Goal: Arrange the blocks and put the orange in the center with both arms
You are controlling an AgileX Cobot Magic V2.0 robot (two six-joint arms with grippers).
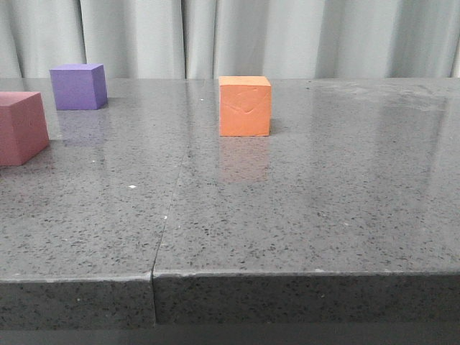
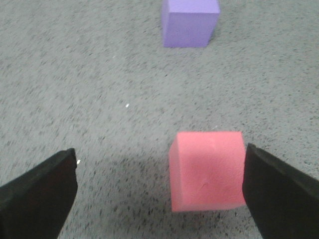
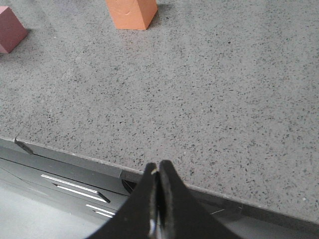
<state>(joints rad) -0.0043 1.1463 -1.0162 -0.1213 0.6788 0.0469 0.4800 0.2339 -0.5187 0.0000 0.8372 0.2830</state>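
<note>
Now | orange cube (image 1: pixel 245 106) upright, creased face toward camera | no long axis

Pale pleated curtains (image 1: pixel 287 36) hang behind a glossy speckled grey table (image 1: pixel 302 215).

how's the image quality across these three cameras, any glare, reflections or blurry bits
Front view: glossy table mirrors the orange cube and purple cube, with pale sheen at right. Left wrist view: soft overall, the open left claw blurred, dark shadow beside the pink-red cube. Right wrist view: sharpest, table speckle crisp, no glare; right claw shut.
</note>
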